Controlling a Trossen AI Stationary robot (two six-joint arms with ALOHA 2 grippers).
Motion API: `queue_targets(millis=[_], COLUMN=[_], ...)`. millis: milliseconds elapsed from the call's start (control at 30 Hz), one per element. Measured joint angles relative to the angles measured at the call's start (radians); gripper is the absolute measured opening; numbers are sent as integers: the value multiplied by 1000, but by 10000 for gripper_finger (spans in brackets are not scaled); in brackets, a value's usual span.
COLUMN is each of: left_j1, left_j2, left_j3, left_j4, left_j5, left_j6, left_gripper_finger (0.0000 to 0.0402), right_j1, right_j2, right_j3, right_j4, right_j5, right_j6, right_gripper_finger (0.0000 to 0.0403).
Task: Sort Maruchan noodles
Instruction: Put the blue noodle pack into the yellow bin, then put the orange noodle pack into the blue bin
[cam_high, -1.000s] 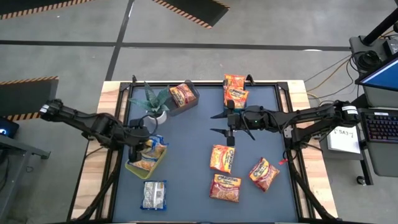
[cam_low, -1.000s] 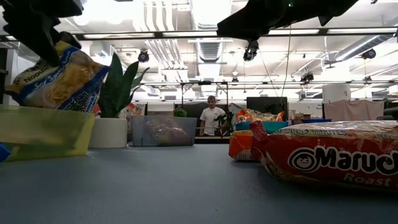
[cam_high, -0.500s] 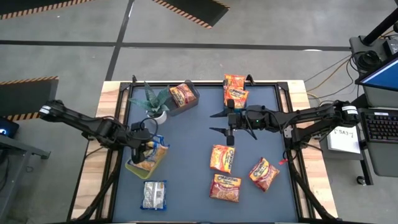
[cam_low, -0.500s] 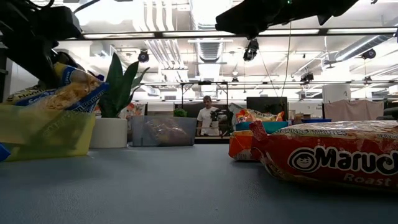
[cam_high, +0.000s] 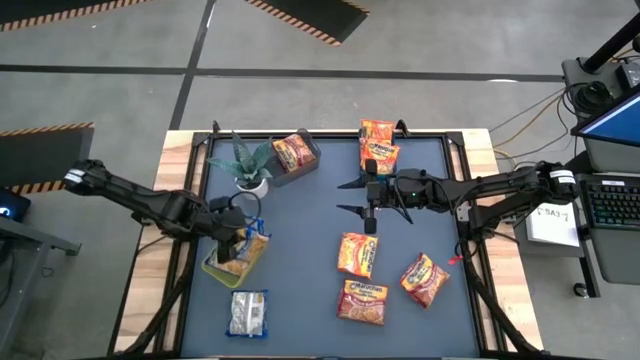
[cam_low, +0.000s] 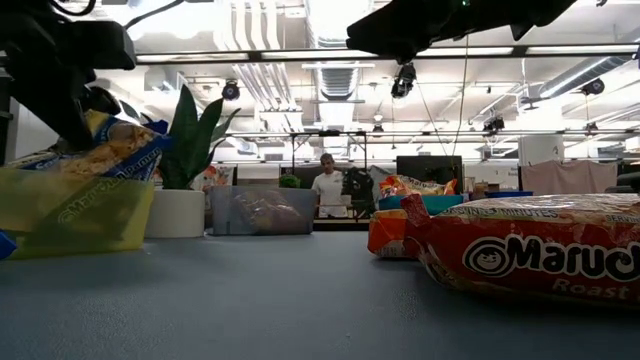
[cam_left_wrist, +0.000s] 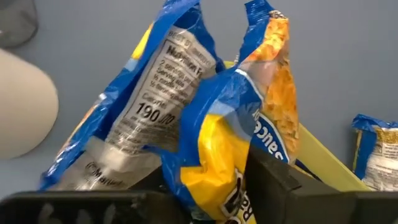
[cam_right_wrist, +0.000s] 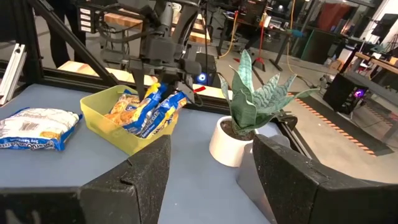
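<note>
1 yellow-and-blue packet (cam_high: 243, 246) now sits lower in the yellow bin (cam_high: 216, 268) than before. The left gripper (cam_high: 232, 243) loosens but still pinches it; the right gripper (cam_high: 358, 197) waits open.

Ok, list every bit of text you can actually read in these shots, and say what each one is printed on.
"Maruc", cut off at the frame edge: near orange packet, low view.
"190" and "Nutrition": back of the yellow-and-blue packet, left wrist view.
"Sauce": front of that same packet.
"Maruchan", faint: packet seen through the yellow bin.
Print on the other packets in the high view: too small to read.
</note>
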Motion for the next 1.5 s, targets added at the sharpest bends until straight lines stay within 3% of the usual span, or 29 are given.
queue_targets(millis=[367,600,800,933,1100,1167,1500], left_j1=[0,0,-5,-18,-18,-18,-17], left_j2=[29,29,42,99,186,218,266], left_j3=[132,254,303,273,191,162,164], left_j4=[-127,-280,-330,-321,-257,-262,-319], left_j5=[-42,-17,104,126,281,298,308], left_j6=[-14,-37,-80,-79,-63,-76,-192], left_gripper_finger=[190,195,157,104,28,8,1], right_j1=[0,0,0,0,0,0,0], right_j2=[0,0,0,0,0,1,1], right_j3=[0,0,0,0,0,-1,-1], right_j4=[-7,-8,-9,-12,-34,-39,-41], right_j5=[0,0,0,0,0,0,0], right_j6=[4,4,14,11,11,11,23], right_gripper_finger=[217,217,217,217,217,217,217])
